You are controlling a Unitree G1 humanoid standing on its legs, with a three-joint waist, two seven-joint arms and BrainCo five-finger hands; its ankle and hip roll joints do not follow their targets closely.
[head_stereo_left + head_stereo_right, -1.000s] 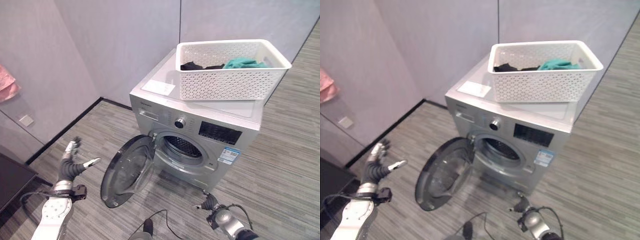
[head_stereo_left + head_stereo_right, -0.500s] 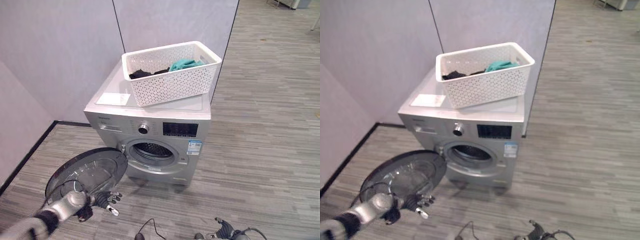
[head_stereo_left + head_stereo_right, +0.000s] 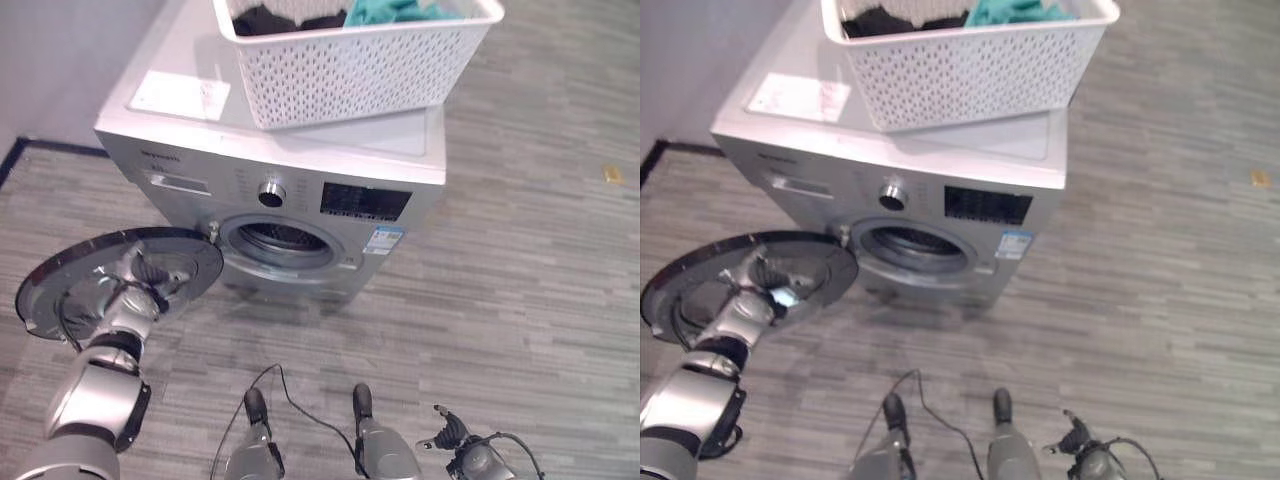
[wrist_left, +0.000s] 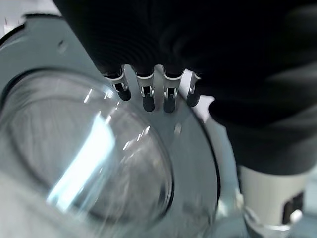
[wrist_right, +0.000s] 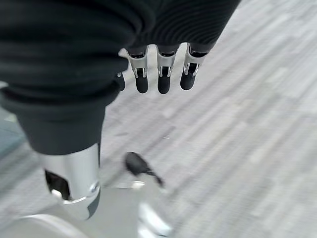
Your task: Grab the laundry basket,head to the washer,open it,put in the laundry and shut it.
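1. The laundry basket (image 3: 350, 60), holding dark and teal laundry (image 3: 395, 10), is sitting on top of the washer (image 3: 290, 190).
2. The washer's door (image 3: 115, 275) is hanging wide open.
3. The left hand (image 4: 153, 91) is resting relaxed fingers against the door.
4. The right hand (image 5: 158, 74) is hanging low over the floor (image 3: 540, 270), fingers relaxed, holding nothing.

Your camera has swung since a second ago: the washer (image 3: 275, 190) now sits closer and more square-on, and the laundry basket (image 3: 355, 55) on its top is cut by the upper edge, so discount that shift.

Real change: your left hand (image 3: 140, 285), a second ago raised in the air well left of the door (image 3: 115, 275), then low beneath its rim half a second ago, now lies against the door's inner face; in the left wrist view its fingers (image 4: 146, 94) sit straight at the door's rim.

The door has opened wider.

Your right hand (image 3: 452, 432) has stayed low near the floor.
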